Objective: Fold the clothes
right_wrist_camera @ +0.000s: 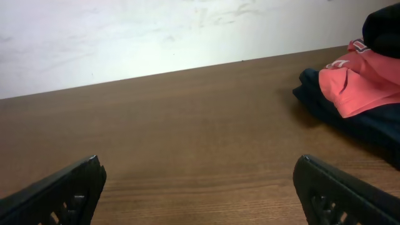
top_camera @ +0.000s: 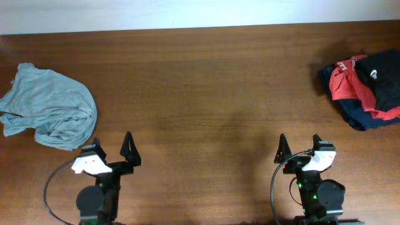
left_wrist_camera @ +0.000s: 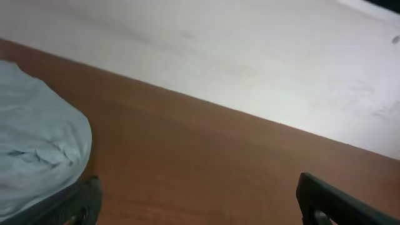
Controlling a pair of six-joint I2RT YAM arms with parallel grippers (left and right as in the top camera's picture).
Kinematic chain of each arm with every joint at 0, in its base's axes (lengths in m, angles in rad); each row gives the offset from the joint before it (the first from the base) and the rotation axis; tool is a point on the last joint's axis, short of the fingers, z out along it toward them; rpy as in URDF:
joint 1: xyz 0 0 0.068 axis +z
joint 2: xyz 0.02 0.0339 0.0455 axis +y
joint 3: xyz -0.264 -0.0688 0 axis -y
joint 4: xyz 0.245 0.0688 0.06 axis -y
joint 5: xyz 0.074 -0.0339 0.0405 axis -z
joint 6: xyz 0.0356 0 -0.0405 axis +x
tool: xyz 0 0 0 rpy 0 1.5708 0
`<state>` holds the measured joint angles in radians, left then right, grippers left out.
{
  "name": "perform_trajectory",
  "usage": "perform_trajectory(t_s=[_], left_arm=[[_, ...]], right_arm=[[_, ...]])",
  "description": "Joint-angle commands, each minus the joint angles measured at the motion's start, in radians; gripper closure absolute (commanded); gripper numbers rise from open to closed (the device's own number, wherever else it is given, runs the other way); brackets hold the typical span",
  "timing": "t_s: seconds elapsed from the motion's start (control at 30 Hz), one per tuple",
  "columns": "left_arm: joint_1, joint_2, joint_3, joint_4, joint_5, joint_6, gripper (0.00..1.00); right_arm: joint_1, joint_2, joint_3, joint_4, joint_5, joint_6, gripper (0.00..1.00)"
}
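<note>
The left gripper [top_camera: 111,149] and right gripper [top_camera: 300,147] stand wide open, holding nothing, at the bottom of the frame. The black T-shirt [top_camera: 384,78] lies crumpled at far right, atop the red shirt [top_camera: 345,84], probably a waiting pile. The grey-blue shirt [top_camera: 50,106] sits heaped at left, so the table [top_camera: 200,94] between them likely serves for folding.
</note>
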<state>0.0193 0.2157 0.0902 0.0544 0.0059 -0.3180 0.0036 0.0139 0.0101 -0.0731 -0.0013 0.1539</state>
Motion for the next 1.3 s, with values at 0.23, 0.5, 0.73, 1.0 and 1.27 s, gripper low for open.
perform_trajectory(t_s=[0.23, 0.5, 0.73, 1.0, 1.27], left_arm=[[0.003, -0.174, -0.072, -0.061, 0.017, 0.089, 0.01], [0.003, -0.211, -0.081, -0.137, 0.025, 0.170, 0.01], [0.003, -0.211, -0.081, -0.137, 0.025, 0.203, 0.01], [0.003, -0.211, -0.081, -0.135, 0.025, 0.203, 0.01], [0.003, -0.210, -0.081, -0.135, 0.025, 0.203, 0.01]], right_arm=[[0.008, -0.010, -0.005, -0.006, 0.009, 0.003, 0.01], [0.008, -0.010, -0.005, -0.006, 0.009, 0.003, 0.01], [0.008, -0.010, -0.005, -0.006, 0.009, 0.003, 0.01], [0.008, -0.011, -0.005, -0.006, 0.009, 0.003, 0.01], [0.008, -0.010, -0.005, -0.006, 0.009, 0.003, 0.01]])
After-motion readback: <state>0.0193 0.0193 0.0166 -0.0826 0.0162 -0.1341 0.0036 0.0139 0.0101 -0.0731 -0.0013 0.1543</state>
